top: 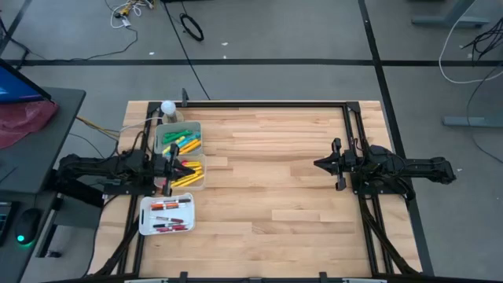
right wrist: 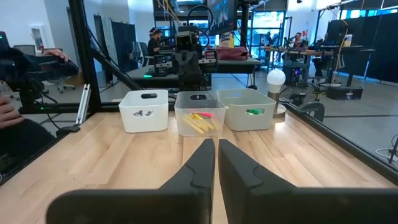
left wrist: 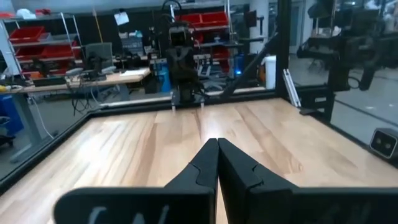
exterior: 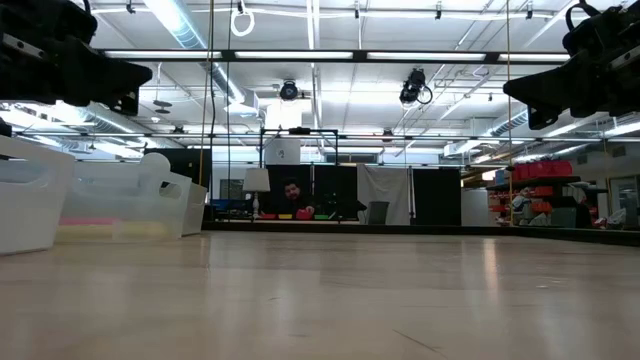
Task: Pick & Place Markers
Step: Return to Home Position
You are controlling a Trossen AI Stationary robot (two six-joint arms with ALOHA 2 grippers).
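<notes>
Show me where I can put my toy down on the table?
The wide bare tabletop between the bins and the right arm is free. The left side is crowded: three bins of markers, with the left arm above them.

The wooden table (top: 283, 189) looks smooth and faintly glossy; the bins (right wrist: 144, 121) are plastic.
</notes>
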